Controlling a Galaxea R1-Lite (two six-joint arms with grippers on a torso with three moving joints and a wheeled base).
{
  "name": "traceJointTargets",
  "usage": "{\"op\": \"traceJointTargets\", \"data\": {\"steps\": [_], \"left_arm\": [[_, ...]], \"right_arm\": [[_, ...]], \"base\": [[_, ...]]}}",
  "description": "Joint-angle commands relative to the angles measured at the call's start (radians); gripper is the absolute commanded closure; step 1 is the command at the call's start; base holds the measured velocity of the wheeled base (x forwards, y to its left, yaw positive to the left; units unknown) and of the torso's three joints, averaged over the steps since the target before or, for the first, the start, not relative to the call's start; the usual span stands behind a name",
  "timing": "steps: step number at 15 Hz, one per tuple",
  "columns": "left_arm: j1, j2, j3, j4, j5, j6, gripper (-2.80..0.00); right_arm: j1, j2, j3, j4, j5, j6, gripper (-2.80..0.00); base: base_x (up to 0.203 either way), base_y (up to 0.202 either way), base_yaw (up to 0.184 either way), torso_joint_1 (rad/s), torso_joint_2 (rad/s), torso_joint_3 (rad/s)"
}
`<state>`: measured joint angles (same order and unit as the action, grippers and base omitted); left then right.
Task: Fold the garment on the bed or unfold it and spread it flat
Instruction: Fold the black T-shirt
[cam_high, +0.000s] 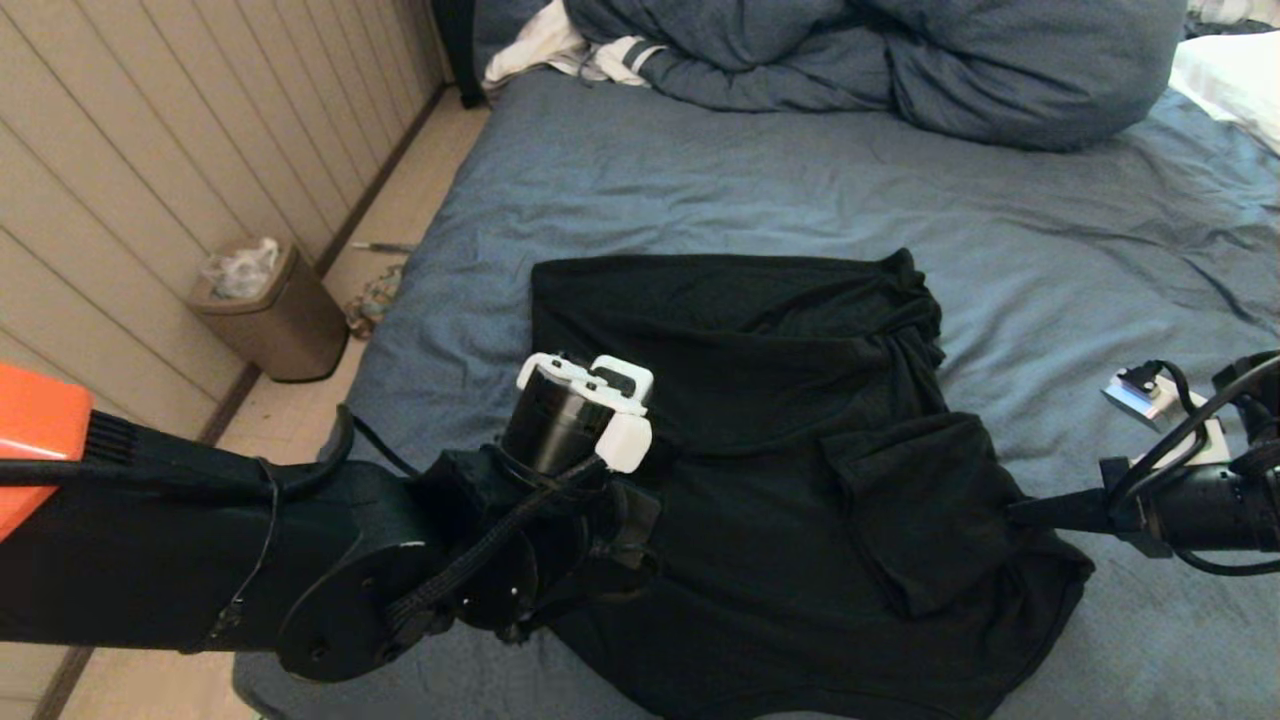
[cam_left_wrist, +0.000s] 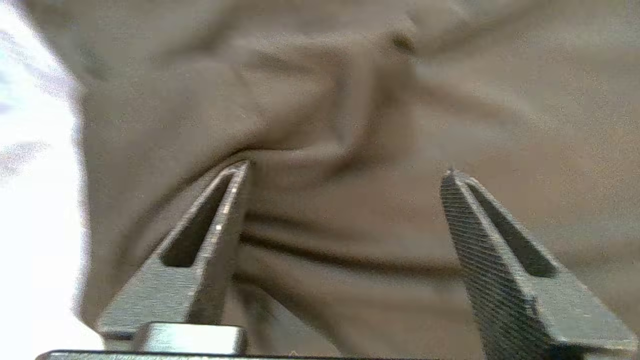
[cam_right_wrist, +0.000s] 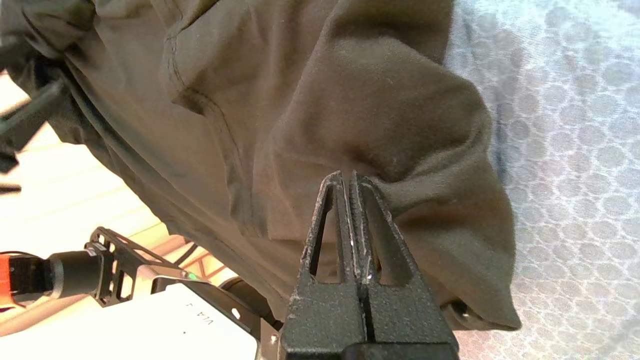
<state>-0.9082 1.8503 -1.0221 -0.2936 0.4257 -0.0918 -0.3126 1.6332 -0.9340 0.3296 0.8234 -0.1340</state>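
- The shirt (cam_high: 760, 440) lies on the near part of the bed (cam_high: 700, 180), a black, rumpled heap with its far edge fairly straight and its right side bunched into folds
- A folded flap of the shirt sits on its right half, near the right arm
- The left gripper (cam_left_wrist: 345, 170) points down at the shirt's left part; in the left wrist view its two fingers (cam_left_wrist: 215, 230) stand wide apart with only creased cloth beneath them, nothing between them
- One left fingertip sits at a crease in the cloth; whether it touches the fabric cannot be told
- The right gripper (cam_right_wrist: 348, 175) is at the shirt's right edge; in the right wrist view its fingers are pressed together, tips against a bulging fold of the shirt
- Whether a bit of cloth is pinched between those tips cannot be told
- A bunched duvet (cam_high: 900, 60) lies across the far end of the bed, with a white cloth (cam_high: 560, 50) at its left end and a pillow (cam_high: 1235, 80) at the far right
- On the floor left of the bed stands a brown bin (cam_high: 275, 320) lined with a plastic bag, against a panelled wall (cam_high: 150, 150)
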Motion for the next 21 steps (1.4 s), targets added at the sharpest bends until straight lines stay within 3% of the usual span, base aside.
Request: {"op": "traceJointTargets", "data": {"steps": [1,3,9,17,18,21], "left_arm": [[0.02,0.008,0.007,-0.019,0.031,0.006,-2.8],[0.022,0.013,0.014,-0.041,0.062,0.021,-2.8],[0.041,0.045,0.073,-0.302,0.144,0.178,-2.8],[0.125,0.105,0.065,-0.357,0.14,0.182,-2.8],[0.136,0.115,0.062,-0.371,0.139,0.19,0.0],[0.14,0.101,0.066,-0.397,0.138,0.201,0.0]], "right_arm": [[0.001,0.008,0.0,0.002,0.005,-0.001,0.0],[0.003,0.011,0.0,0.002,0.005,-0.001,0.0],[0.007,0.011,0.003,0.002,0.006,-0.005,0.0],[0.013,0.013,0.005,0.002,0.008,-0.007,0.0],[0.013,0.014,0.004,0.002,0.006,-0.007,0.0],[0.015,0.017,0.004,0.002,0.006,-0.007,0.0]], "base": [[0.0,0.0,0.0,0.0,0.0,0.0],[0.0,0.0,0.0,0.0,0.0,0.0],[0.0,0.0,0.0,0.0,0.0,0.0],[0.0,0.0,0.0,0.0,0.0,0.0],[0.0,0.0,0.0,0.0,0.0,0.0],[0.0,0.0,0.0,0.0,0.0,0.0]]}}
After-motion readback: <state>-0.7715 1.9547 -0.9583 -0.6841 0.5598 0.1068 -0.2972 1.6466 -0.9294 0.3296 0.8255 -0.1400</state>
